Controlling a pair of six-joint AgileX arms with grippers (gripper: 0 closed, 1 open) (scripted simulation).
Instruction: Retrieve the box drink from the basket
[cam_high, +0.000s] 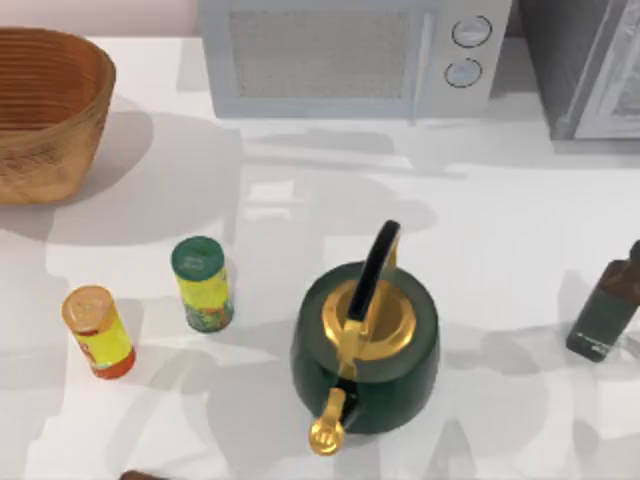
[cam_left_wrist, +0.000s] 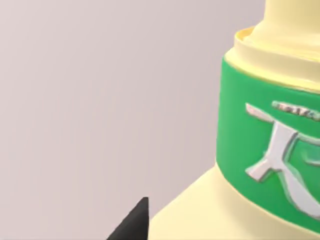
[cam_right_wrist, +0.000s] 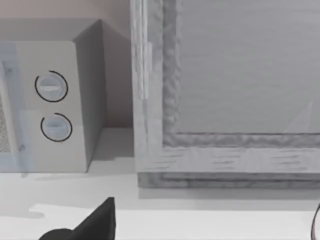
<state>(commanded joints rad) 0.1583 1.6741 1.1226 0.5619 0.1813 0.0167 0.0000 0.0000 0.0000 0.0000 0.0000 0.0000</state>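
The box drink (cam_left_wrist: 260, 150), a pale yellow carton with a green band, sits very close in the left wrist view with a plain wall behind it. My left gripper (cam_left_wrist: 220, 232) is shut on it, and one dark fingertip (cam_left_wrist: 134, 224) lies against its side. The wicker basket (cam_high: 60, 110) stands at the table's far left corner, and the part of its inside that shows holds nothing. My right gripper (cam_right_wrist: 205, 227) is open and parked, facing the microwave (cam_right_wrist: 55, 105) and a grey cabinet (cam_right_wrist: 225, 90).
On the table stand a green-lidded yellow can (cam_high: 203, 284), an orange-lidded yellow can (cam_high: 97, 331), a dark green kettle (cam_high: 365, 345) with gold trim, and a dark bottle (cam_high: 606, 310) at the right edge. The microwave (cam_high: 350, 55) lines the back.
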